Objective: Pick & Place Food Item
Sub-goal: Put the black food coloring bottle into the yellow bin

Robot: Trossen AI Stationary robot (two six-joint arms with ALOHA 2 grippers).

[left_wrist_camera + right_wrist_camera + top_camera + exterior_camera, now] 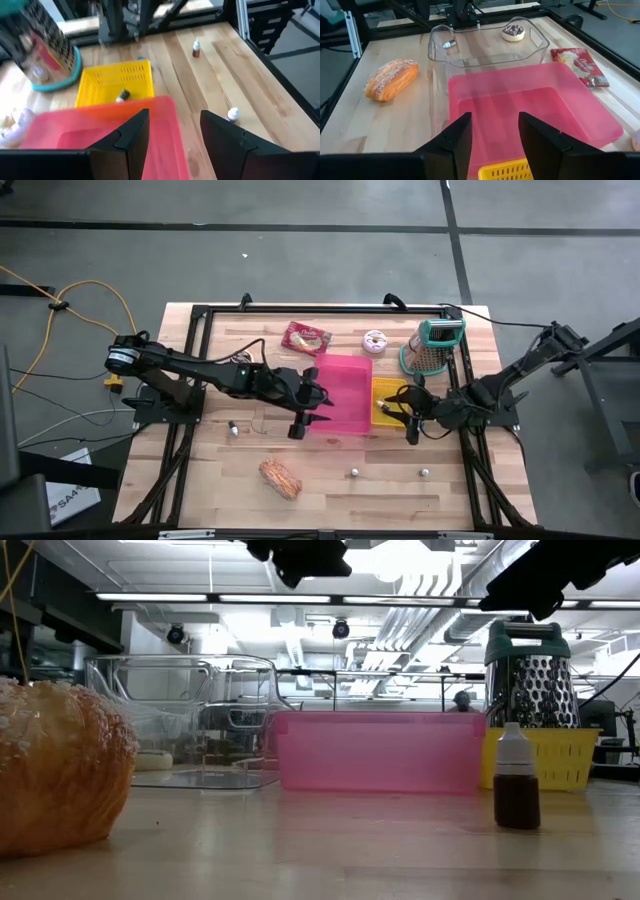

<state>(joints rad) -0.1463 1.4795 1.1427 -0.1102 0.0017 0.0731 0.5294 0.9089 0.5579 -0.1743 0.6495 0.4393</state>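
Here we see the wooden table [200,470] carrying everything, with both dark arms reaching in over its middle. The pink bin [345,392] sits at the centre, and a clear plastic container [485,45] stands just beside it on the left; the container holds a small iced pastry [513,32] and a tiny bottle [449,43]. Against the bin's right side is the yellow basket [388,398], and behind that, at the far right, stands the metal grater [434,345] on its teal base.

The left gripper [312,408] hangs over the bin's left edge. Its fingers [131,135] stand partly apart with nothing between them. The right gripper [408,416] hovers over the yellow basket, pointing toward the bin. Its fingers [457,139] are likewise moderately spread and empty.

The sugared bread roll [280,477], the food item we take as the task's thing, lies on the bare table at the near side. It is left of centre, well apart from both grippers and nearer the left one. A red snack packet [306,338] lies at the far side behind the bin, with a pink doughnut [375,341] to its right.

Smallest are the dropper bottles: one [233,428] left of the bin, and two [354,472] [424,473] on the near right.
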